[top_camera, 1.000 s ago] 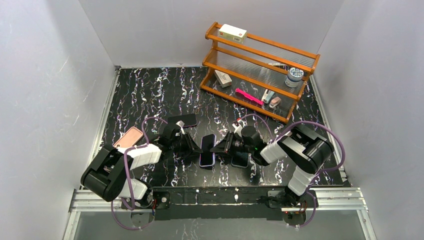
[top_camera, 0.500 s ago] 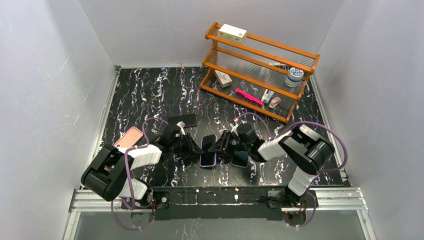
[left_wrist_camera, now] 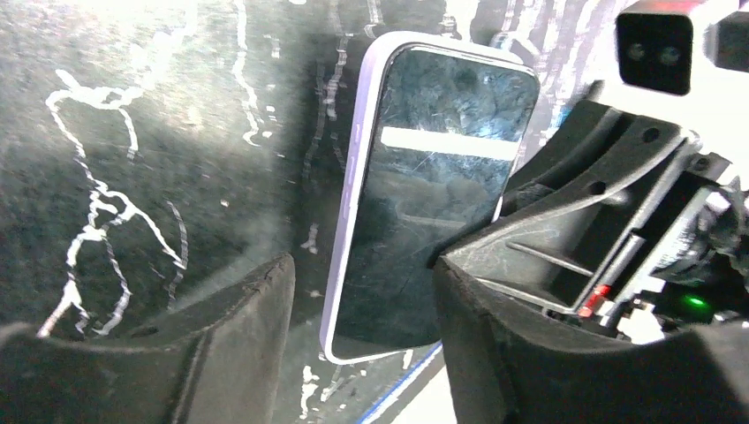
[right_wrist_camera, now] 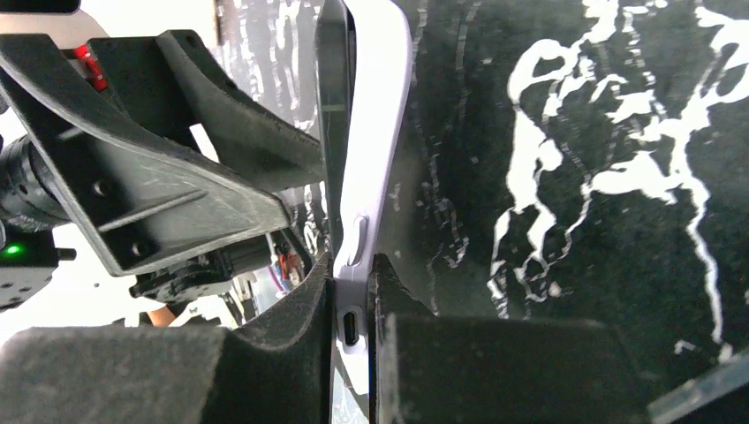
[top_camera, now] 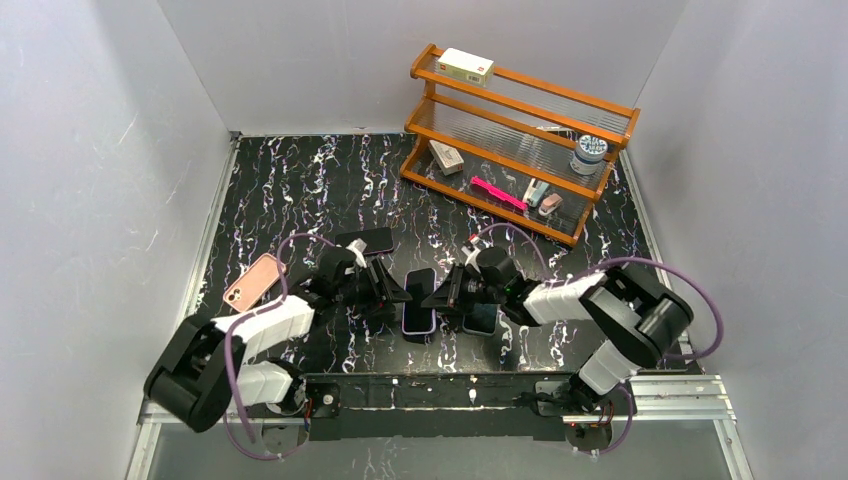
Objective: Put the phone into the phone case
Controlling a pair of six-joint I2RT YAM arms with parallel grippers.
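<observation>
Hidden/unclear: the R wrist view gives the phone case (right_wrist_camera: 366,177) edge-on only, so no screen shows there, and its far end is cut off at the top of that view; in the top view both grippers mask the long sides of the phone (top_camera: 418,298); a second handset (top_camera: 481,320) is mostly covered by the R arm; a dark flat item (top_camera: 372,240) behind the L arm is partly covered, phone or case cannot be told. Phone sits inside the lavender case, screen up, held just above the black marbled table (top_camera: 300,190), centre-front, between the arms. R gripper (right_wrist_camera: 353,287): fingers clamped on the case rim beside a side button. L gripper (left_wrist_camera: 362,291): fingers spread, straddling the phone's near end; one pad (left_wrist_camera: 530,353) meets the case edge, the other stands apart w/ a strip of table showing. Room: open table behind the phone up to the wooden rack (top_camera: 520,140) at rear R; pink phone (top_camera: 253,283) lies near the L wall, well apart. Obstruction: the grippers crowd each other across the phone; the R gripper body fills the R side of the L wrist view.
</observation>
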